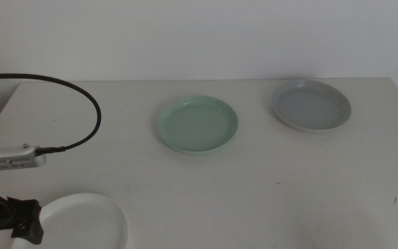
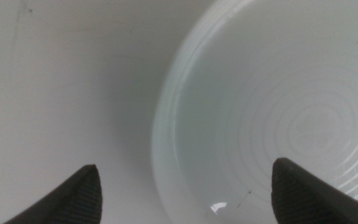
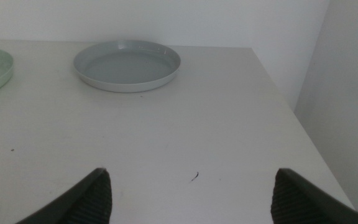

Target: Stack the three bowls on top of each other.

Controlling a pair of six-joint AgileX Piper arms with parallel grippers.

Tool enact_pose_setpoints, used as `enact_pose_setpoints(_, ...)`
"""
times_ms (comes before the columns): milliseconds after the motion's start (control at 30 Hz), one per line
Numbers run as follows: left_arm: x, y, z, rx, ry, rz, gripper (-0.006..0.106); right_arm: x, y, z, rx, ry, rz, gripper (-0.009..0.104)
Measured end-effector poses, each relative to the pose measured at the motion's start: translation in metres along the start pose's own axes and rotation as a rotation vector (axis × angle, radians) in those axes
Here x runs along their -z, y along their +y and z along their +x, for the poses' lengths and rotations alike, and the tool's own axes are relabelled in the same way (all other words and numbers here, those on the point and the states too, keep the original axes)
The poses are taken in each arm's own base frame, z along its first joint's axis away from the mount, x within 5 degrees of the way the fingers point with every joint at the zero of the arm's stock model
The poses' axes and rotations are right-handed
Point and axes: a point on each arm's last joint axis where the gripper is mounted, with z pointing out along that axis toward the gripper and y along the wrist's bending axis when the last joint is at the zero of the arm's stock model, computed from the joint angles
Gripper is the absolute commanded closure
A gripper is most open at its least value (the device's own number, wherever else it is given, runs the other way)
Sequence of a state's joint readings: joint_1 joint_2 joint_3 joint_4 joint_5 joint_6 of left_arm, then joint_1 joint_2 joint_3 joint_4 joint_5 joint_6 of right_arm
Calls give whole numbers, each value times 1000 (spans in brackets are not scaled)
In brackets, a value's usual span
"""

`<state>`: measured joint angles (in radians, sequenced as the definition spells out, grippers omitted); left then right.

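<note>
With jaws spread, my left gripper [image 2: 185, 193] straddles the white bowl [image 2: 272, 118] rim | right gripper [image 3: 188, 193] spread, waiting.

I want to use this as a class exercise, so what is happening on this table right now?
Three bowls lie apart on the table, none stacked. The left gripper hangs open over the rim of the white bowl at the near left, one jaw inside the rim and one outside, not yet closed on it. The mint green bowl sits mid-table and the grey bowl at the far right. The right gripper waits open above bare table on the right side.
</note>
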<state>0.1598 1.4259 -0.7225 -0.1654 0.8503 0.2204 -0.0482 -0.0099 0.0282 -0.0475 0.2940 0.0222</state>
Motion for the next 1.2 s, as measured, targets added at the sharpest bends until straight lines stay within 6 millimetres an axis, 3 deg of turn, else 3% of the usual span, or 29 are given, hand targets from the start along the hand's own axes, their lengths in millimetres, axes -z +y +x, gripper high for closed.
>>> enact_pose_setpoints(133, -4, 3, -2, 1, -3, 15, -4, 0, 0, 0, 0, 0, 0, 30)
enact_pose_setpoints(433, -33, 7, -8, 19, 81, 30, -2, 0, 0, 0, 0, 0, 0, 30)
enact_pose_setpoints(500, -37, 8, -9, 19, 95, 32, 7, 0, 0, 0, 0, 0, 0, 30)
enact_pose_setpoints(733, -43, 9, -11, 23, 103, 32, 71, 0, 0, 0, 0, 0, 0, 30)
enact_pose_setpoints(867, -43, 9, -11, 30, 101, 37, 100, 0, 0, 0, 0, 0, 0, 30)
enact_pose_setpoints(1067, -35, 5, -10, 76, 120, 67, 100, 0, 0, 0, 0, 0, 0, 30)
enact_pose_setpoints(1200, -16, -1, -13, 109, 82, 106, 100, 0, 0, 0, 0, 0, 0, 30)
